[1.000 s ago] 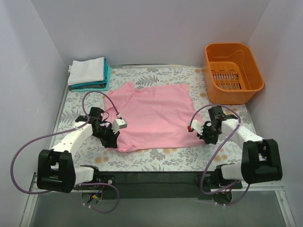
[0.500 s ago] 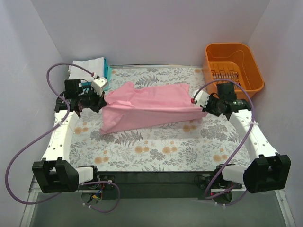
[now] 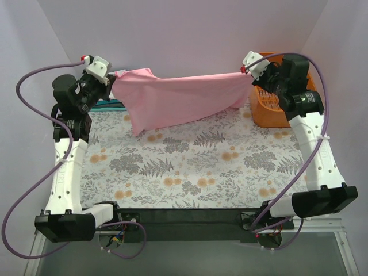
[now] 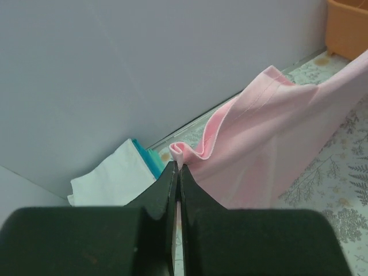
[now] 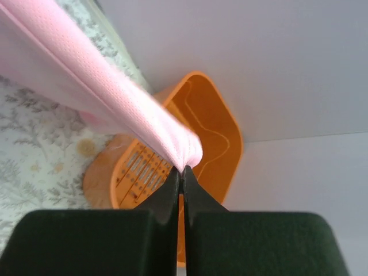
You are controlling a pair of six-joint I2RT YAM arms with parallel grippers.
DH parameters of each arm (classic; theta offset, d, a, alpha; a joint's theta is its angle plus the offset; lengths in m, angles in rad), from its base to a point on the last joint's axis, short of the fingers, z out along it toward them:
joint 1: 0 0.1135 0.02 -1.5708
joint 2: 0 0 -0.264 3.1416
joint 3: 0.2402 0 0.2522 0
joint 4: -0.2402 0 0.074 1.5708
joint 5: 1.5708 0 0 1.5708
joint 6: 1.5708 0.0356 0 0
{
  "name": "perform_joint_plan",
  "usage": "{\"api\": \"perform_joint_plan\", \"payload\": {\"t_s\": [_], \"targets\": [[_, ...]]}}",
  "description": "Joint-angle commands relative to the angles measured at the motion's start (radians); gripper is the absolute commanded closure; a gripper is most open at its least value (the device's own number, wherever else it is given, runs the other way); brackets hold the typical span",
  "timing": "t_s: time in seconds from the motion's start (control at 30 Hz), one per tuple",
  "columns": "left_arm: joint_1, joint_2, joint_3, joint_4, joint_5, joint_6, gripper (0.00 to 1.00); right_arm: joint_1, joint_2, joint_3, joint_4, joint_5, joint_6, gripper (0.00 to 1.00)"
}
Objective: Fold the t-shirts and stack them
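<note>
The pink t-shirt [image 3: 178,100] hangs stretched in the air between both grippers, high above the back of the table. My left gripper [image 3: 112,79] is shut on its left corner, seen pinched in the left wrist view [image 4: 179,161]. My right gripper [image 3: 246,72] is shut on its right corner, seen in the right wrist view [image 5: 183,164]. The shirt's lower edge hangs toward the table at the left. The folded white t-shirt [image 4: 115,178] lies on the folded teal t-shirt [image 4: 148,161] at the back left corner, mostly hidden behind my left arm in the top view.
The orange plastic basket [image 3: 276,112] stands at the back right, partly behind my right arm, and shows in the right wrist view [image 5: 201,132]. The floral tablecloth [image 3: 190,167] covers the table. Walls close in the back and both sides.
Both grippers have risen and moved back with the pink shirt's corners. The shirt went from lying flat, to partly lifted, to hanging off the table.
</note>
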Motion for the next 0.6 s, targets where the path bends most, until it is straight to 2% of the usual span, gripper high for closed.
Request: {"api": "perform_joint_plan", "payload": {"t_s": [0.0,0.1,0.17,0.27,0.47,0.57], "targets": [[-0.003,-0.032,-0.079,-0.044,0.015,0.056,1.0,0.037,0.014,-0.129,-0.164,-0.031,-0.032,0.99],[-0.002,-0.059,-0.126,-0.125,0.02,0.087,1.0,0.038,0.007,-0.155,-0.287,-0.083,-0.024,0.99],[-0.002,-0.089,-0.169,-0.194,0.081,0.108,1.0,0.04,0.012,-0.171,-0.393,-0.148,-0.023,0.99],[-0.003,-0.116,-0.238,-0.284,0.106,0.157,1.0,0.043,0.018,-0.3,-0.465,-0.204,-0.041,0.99],[-0.002,-0.103,-0.47,-0.411,0.133,0.275,1.0,0.077,0.11,-0.593,-0.432,-0.257,-0.058,0.99],[-0.002,-0.06,-0.527,-0.433,0.15,0.294,1.0,0.094,0.162,-0.65,-0.396,-0.263,-0.049,0.97]]}}
